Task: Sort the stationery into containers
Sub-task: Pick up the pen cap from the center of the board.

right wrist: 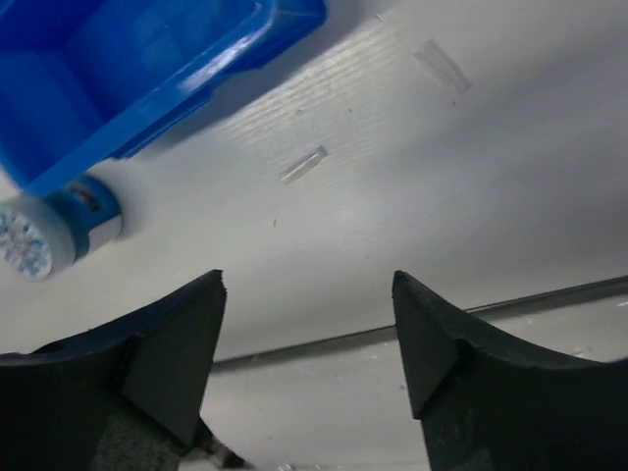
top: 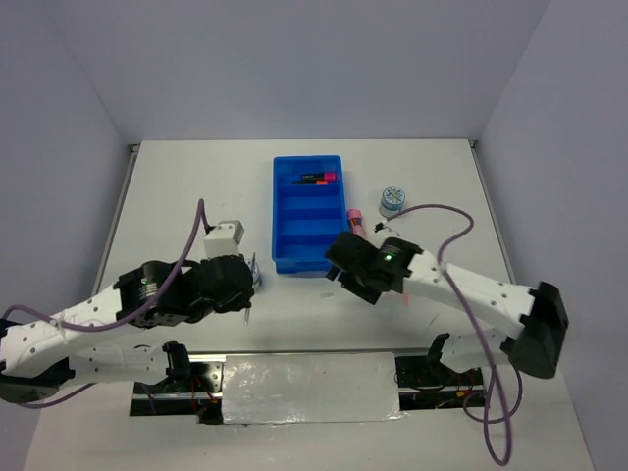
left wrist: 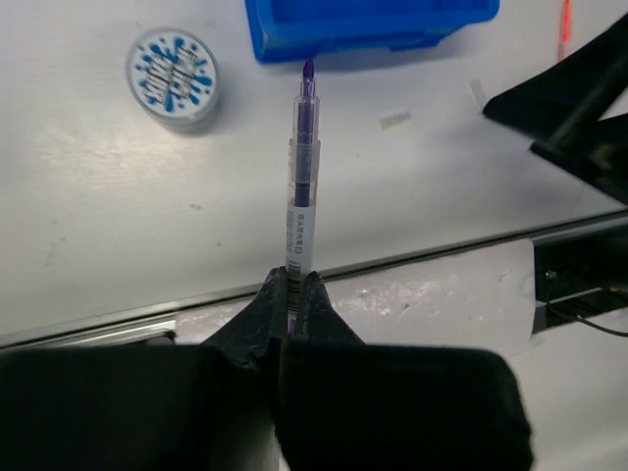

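Left fingers pinch purple pen by its tail, just short of blue tray; right fingers gape empty. Carry slowly; release low in compartment.

Markers lie in the tray (farthest compartment) — a lidded jar sits on the table, to its right.

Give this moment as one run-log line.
left gripper: shut on purple pen | right gripper: open, empty | blue tray: markers in far compartment
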